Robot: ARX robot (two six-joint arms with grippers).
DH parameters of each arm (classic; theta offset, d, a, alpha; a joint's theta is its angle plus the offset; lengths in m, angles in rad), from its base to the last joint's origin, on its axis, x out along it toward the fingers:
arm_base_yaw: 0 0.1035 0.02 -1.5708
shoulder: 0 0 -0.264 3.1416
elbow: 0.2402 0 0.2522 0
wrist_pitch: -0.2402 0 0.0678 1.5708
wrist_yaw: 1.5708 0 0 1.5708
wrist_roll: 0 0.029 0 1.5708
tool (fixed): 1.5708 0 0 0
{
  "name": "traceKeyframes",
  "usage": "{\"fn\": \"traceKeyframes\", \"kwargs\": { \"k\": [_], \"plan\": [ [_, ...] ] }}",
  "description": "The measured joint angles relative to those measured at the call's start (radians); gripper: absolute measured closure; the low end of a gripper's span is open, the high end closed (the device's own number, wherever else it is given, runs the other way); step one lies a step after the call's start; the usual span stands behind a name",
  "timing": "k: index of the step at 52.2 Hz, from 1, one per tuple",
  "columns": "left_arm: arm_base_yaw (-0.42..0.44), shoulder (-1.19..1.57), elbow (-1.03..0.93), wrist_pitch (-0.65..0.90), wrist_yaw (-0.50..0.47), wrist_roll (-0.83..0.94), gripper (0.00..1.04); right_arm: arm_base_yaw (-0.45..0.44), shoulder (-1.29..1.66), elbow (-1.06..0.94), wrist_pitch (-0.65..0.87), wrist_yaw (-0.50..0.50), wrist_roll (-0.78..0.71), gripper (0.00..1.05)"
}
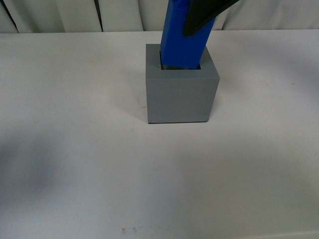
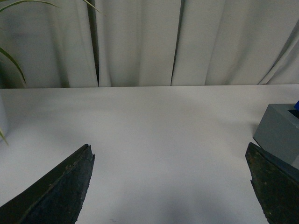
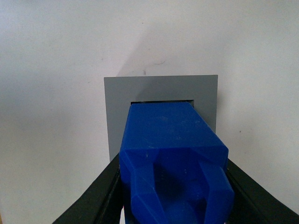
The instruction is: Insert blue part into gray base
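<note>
Status, insertion in progress.

- Right claw (image 3: pixel 175 198): closed on the blue part (image 1: pixel 183 37), one dark finger on each side of its upper end, by the loop handle. In the front view you see only one black finger (image 1: pixel 204 15) across the part's upper right edge.
- Blue part: its lower end is just above the square recess of the gray base (image 1: pixel 182 97). All of its length stands above the rim. The right wrist view shows a thin dark gap between the part and the far edge of the recess, so the fit looks loose on that side, or the part leans a little. You cannot tell which.
- Gray base: sits flat on the tabletop (image 1: pixel 75 164), square to the front camera, with nothing touching it.
- Left claw (image 2: pixel 168 186): spread wide and holding nothing, low over bare tabletop. The gray base shows at the edge of its view, partly behind the right finger. Curtain (image 2: pixel 140 42) and a plant leaf (image 2: pixel 11 58) lie beyond.

Judgement: pickup, carry and alignment are done and the part is over the mouth of the recess. What is left for you is to press the part straight down until it seats, then let go and lift clear. Watch for the part binding on a corner if it is leaning.
</note>
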State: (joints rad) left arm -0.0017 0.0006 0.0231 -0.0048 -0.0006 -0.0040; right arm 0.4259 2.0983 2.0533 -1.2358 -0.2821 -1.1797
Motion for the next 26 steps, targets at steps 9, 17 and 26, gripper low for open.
{"fn": "traceKeyframes", "kwargs": {
  "k": [9, 17, 26],
  "plan": [
    [0.000, 0.000, 0.000, 0.000, 0.000, 0.000, 0.06, 0.000, -0.004, -0.016, 0.011, 0.001, 0.000, 0.57],
    [0.000, 0.000, 0.000, 0.000, 0.000, 0.000, 0.06, 0.000, -0.008, -0.023, 0.017, 0.005, 0.000, 0.57],
    [0.000, 0.000, 0.000, 0.000, 0.000, 0.000, 0.06, -0.002, -0.008, -0.023, 0.013, 0.019, -0.001, 0.57]
  ]
}}
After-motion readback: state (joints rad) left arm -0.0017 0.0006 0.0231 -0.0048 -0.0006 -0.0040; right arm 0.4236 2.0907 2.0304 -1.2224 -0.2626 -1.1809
